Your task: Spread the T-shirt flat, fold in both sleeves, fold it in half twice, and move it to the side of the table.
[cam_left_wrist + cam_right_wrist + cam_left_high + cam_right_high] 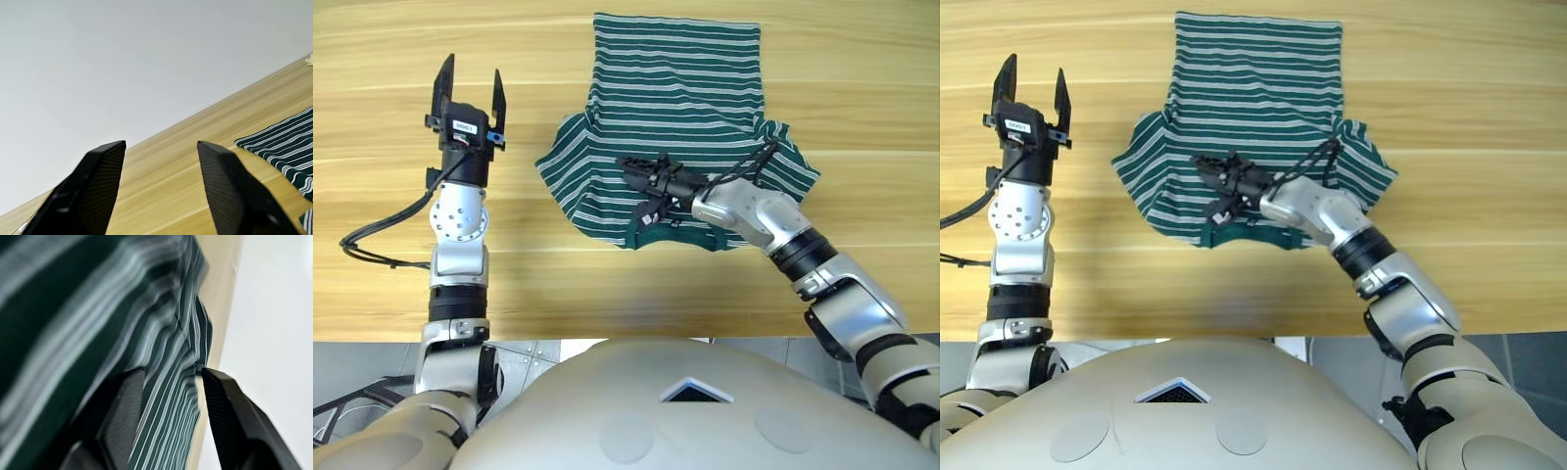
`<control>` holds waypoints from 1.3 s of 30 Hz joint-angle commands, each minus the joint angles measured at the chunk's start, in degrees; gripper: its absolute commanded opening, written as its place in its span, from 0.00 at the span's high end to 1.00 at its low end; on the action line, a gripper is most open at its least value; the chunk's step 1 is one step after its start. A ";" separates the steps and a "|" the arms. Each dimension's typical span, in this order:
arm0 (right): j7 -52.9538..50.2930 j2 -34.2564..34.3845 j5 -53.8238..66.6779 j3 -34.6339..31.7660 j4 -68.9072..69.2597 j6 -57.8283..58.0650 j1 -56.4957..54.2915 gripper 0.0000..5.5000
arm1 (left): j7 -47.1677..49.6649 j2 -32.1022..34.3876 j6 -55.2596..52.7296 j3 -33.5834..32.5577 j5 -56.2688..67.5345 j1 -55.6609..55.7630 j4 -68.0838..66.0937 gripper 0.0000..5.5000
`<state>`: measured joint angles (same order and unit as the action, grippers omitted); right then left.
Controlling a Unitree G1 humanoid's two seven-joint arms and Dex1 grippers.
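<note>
Over on the left, the left gripper (470, 86) hangs above bare table (382, 166), its fingers spread wide with nothing between them, well apart from the cloth. Moving to the middle, the T-shirt (675, 93) lies toward the far side with its hem away and its collar near. The body looks fairly flat, but both sleeves stick out to the sides and are rumpled, so by my reckoning no sleeve fold is in yet. The right gripper (632, 186) sits low over the chest area, pointing left, fingers apart with striped fabric showing between them. Smoothing seems close to finished. Sleeves, both halvings and the move aside all remain.
</note>
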<state>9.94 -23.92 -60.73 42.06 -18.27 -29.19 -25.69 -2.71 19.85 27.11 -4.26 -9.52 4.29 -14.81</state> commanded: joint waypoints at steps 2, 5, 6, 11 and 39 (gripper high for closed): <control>6.89 -5.09 -0.14 3.63 4.41 -5.87 0.34 0.61 | -0.07 -0.23 1.43 2.82 -2.60 3.37 -4.10 0.51; 6.89 -5.62 0.50 3.35 5.22 -6.30 0.68 0.61 | 0.97 0.97 2.07 2.58 -4.04 3.91 -5.85 0.51; 6.50 -5.32 0.59 3.35 5.15 -6.16 0.72 0.61 | 1.38 1.43 2.14 2.08 -4.17 4.13 -6.33 0.51; 4.16 -3.54 0.28 3.63 3.60 -5.53 0.60 0.61 | 3.78 3.37 2.09 1.16 -6.01 4.61 -8.54 0.51; -12.81 -5.63 33.97 -40.63 13.11 2.28 10.74 0.61 | -17.79 25.73 -0.63 18.17 -31.82 -15.65 9.99 0.51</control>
<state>-3.10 -28.77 -26.08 1.72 -5.49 -27.17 -15.63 -19.36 46.33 29.11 11.01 -37.09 -10.91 -1.03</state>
